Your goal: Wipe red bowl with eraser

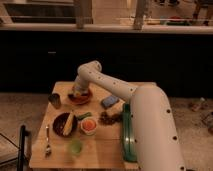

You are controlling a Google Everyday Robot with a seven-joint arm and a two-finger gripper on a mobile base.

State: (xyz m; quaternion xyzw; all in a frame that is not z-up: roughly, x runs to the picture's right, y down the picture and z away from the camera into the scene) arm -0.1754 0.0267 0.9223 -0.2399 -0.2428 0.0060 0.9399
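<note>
The red bowl (81, 98) is shallow and orange-red and sits on the wooden table (107, 145) toward its far left. My white arm reaches from the right foreground across the table. My gripper (78, 92) is down inside the red bowl, over its left part. The eraser is hidden at the gripper.
A dark cup (55, 100) stands left of the red bowl. A brown bowl with yellow food (65, 123), a small white cup with orange inside (89, 125), a green cup (75, 146), a fork (47, 142), a blue sponge (110, 101) and a green tray (126, 135) are on the table.
</note>
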